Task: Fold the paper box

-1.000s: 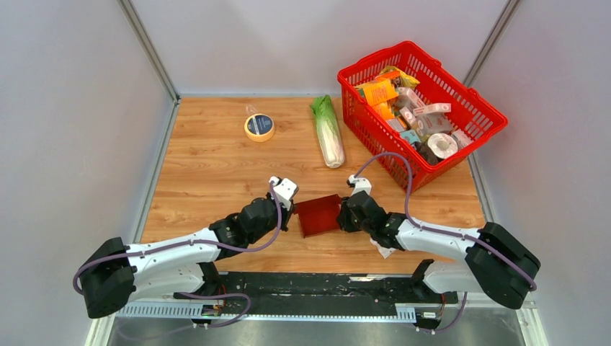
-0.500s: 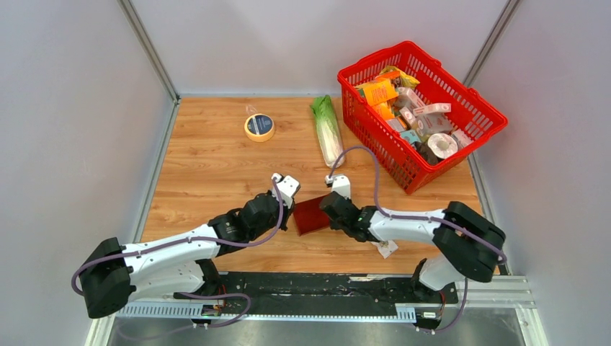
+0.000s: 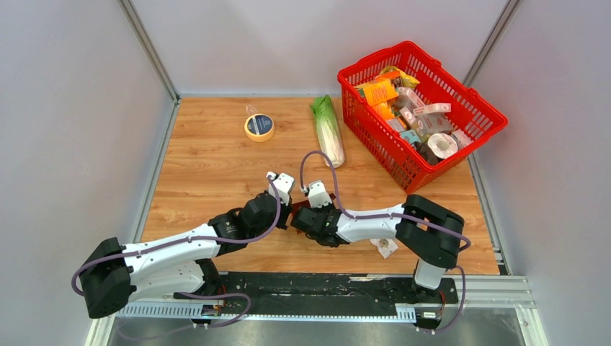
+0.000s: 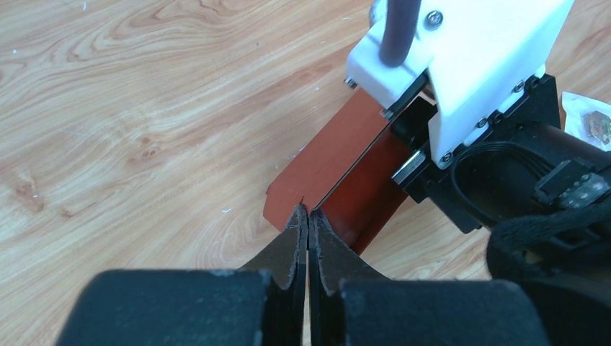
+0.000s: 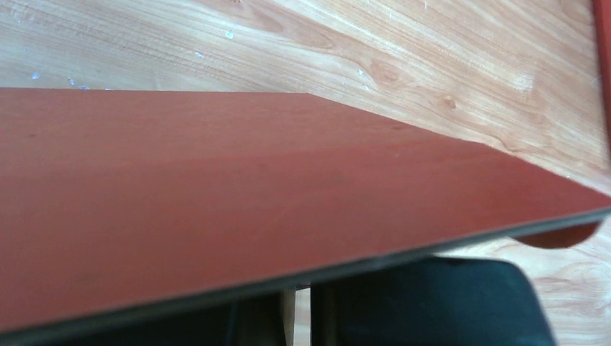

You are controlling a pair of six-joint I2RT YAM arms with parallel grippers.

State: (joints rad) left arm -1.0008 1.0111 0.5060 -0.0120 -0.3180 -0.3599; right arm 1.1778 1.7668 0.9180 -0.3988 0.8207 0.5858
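The dark-red paper box [image 3: 301,207] lies on the wooden table and is almost hidden between the two grippers. In the left wrist view the paper box [image 4: 324,155] shows two panels meeting along a seam, one standing tilted. My left gripper [image 4: 308,213] is shut, its tips pinched at the box's near corner where the seam ends; it also shows in the top view [image 3: 286,209]. My right gripper [image 3: 308,216] presses against the box from the right, close to the left one. In the right wrist view a red panel [image 5: 252,187] covers the nearly closed fingers [image 5: 259,321].
A red mesh basket [image 3: 475,115] full of packages stands at the back right. A napa cabbage [image 3: 328,133] and a tape roll [image 3: 259,127] lie behind the grippers. A small packet [image 3: 385,247] lies beside the right forearm.
My right gripper has swept left from the box's right edge over the box, up against the left gripper. The box is now mostly covered. The left gripper has hardly moved.
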